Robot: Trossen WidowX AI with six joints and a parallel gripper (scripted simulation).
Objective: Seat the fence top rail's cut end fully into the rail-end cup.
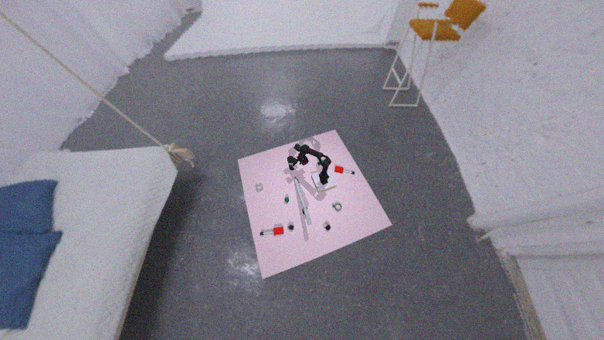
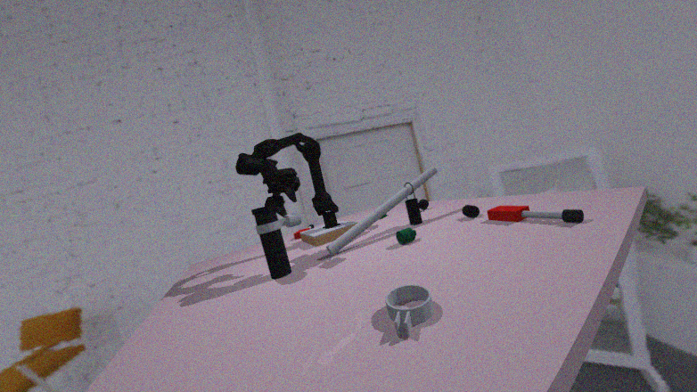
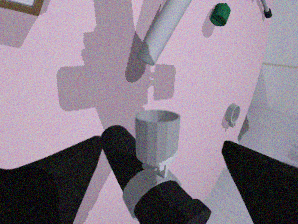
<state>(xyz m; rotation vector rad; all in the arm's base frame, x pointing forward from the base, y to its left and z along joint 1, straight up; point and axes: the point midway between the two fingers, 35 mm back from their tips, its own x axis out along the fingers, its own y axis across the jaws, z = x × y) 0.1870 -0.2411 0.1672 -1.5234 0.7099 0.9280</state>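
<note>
Jaws spread wide, empty, above the post (image 2: 274, 246).

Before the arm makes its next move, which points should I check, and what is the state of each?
1. Gripper open, holding nothing: ok.
2. Rail's cut end seated in the rail-end cup: not ok, they are apart.
3. Brace band up near the post cap: ok.
4. Top rail through the loop cap: ok.
5. Fingers free of the rail: ok.
6. Cup mouth lined up with the rail: cannot tell.
</note>
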